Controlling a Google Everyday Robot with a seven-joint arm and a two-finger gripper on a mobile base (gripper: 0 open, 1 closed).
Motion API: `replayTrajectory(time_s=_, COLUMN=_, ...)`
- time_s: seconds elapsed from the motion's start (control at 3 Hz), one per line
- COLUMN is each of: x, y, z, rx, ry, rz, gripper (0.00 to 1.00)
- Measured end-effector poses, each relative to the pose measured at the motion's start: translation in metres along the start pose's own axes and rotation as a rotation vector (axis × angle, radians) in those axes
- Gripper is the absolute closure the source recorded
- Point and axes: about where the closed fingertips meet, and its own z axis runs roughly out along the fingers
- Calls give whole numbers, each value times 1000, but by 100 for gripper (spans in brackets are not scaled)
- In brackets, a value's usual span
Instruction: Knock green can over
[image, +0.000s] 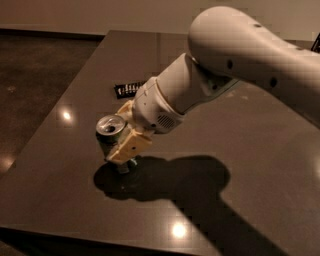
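The green can (109, 131) is held in my gripper at the front left of the dark table, its silver top with the pull-tab facing up and leaning slightly toward me. My gripper (119, 146), cream-coloured at the end of the large white arm (235, 60), is pressed right against the can's right side and lower body. It hides most of the can's side and its base. A dark shadow lies under both.
A small black flat wrapper (129, 89) with white marks lies on the table just behind the gripper. The table's left edge and front edge are near the can, with dark floor (35, 75) beyond the left edge.
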Motion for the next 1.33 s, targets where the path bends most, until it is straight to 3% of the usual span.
replayTrajectory(time_s=0.33, x=13, y=-19, z=-36, rx=46, ry=106, rz=58, gripper=100)
replayTrajectory(time_s=1.0, x=65, y=-43, z=-91, rx=115, ry=397, rz=179, gripper=100)
replayTrajectory(time_s=1.33, x=80, y=-43, z=-111, rx=145, ry=503, rz=185, gripper=100)
